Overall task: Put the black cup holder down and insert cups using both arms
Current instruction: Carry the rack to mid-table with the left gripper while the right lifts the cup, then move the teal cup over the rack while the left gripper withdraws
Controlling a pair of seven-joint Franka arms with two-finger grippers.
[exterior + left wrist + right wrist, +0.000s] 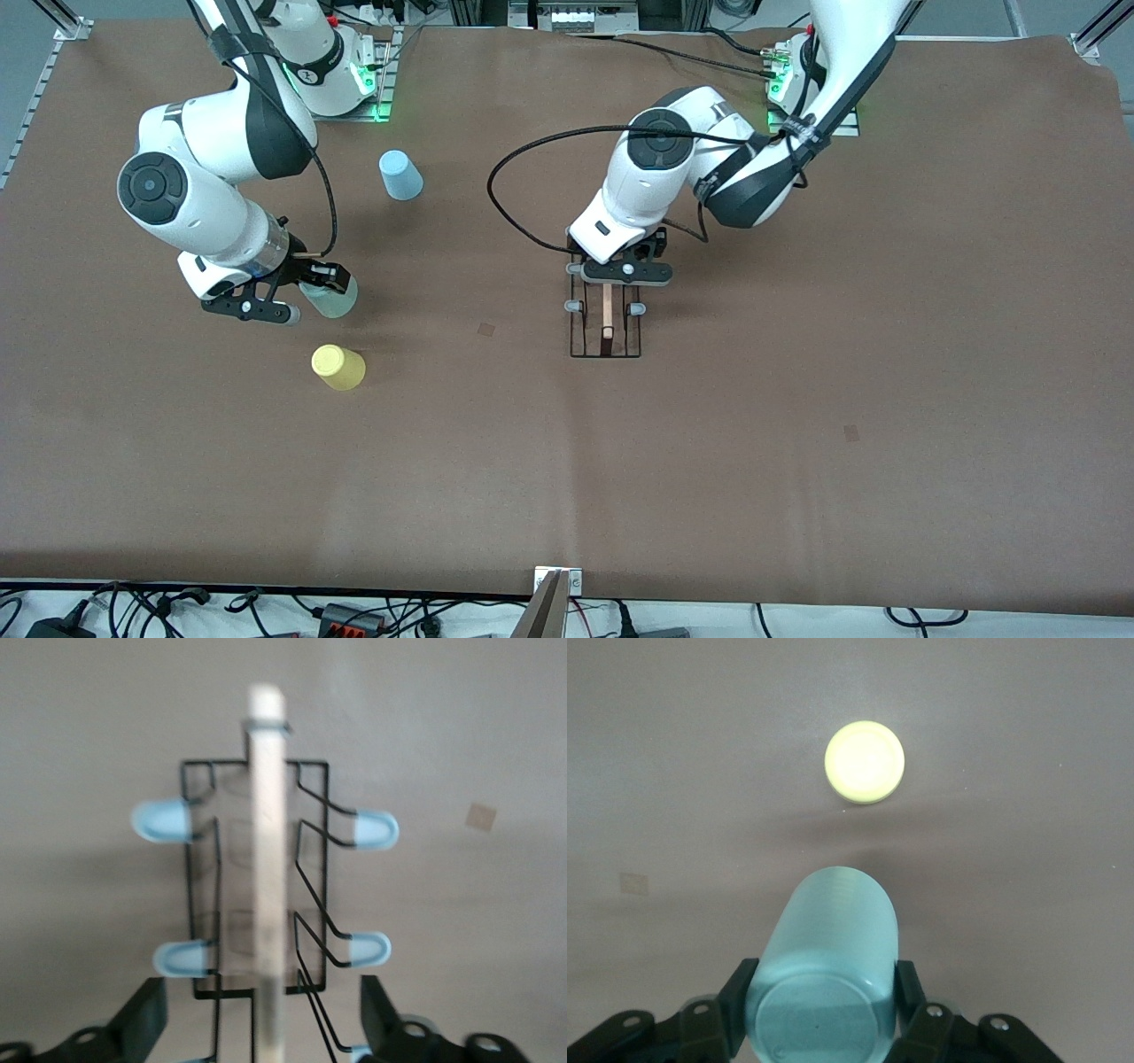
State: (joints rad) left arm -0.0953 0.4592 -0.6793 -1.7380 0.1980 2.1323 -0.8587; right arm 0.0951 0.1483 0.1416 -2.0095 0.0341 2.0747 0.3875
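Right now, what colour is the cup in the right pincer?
Pale mint green cup; the right wrist view shows it best.

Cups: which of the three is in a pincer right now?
The mint green cup, clamped in the right pincer. The yellow cup and light blue cup stand free, upside down on the table.

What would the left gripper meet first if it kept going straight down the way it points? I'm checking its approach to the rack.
The left gripper is open and points down over the black cup holder; it would probably meet the wooden bar between its fingers first, though depth is unclear.
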